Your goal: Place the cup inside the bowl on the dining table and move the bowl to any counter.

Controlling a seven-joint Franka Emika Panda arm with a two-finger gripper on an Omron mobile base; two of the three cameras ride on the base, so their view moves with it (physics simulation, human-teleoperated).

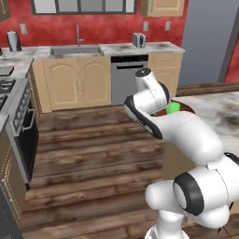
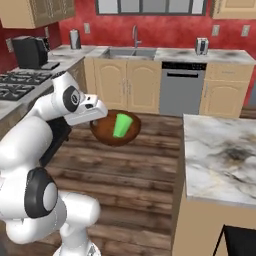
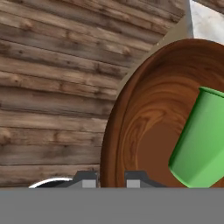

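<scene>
Over wood floor (image 2: 130,175): unlabelled bowl (image 2: 107,134), cup (image 2: 121,125)

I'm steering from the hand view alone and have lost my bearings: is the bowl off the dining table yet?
Observer: Yes. The right base view shows the bowl, with the cup inside, hanging in the air from the gripper over the wood floor, clear of the dining table.
Operator: Where is a counter I could use?
Observer: Ahead, across the floor: the counter with the sink runs along the red wall.
</scene>
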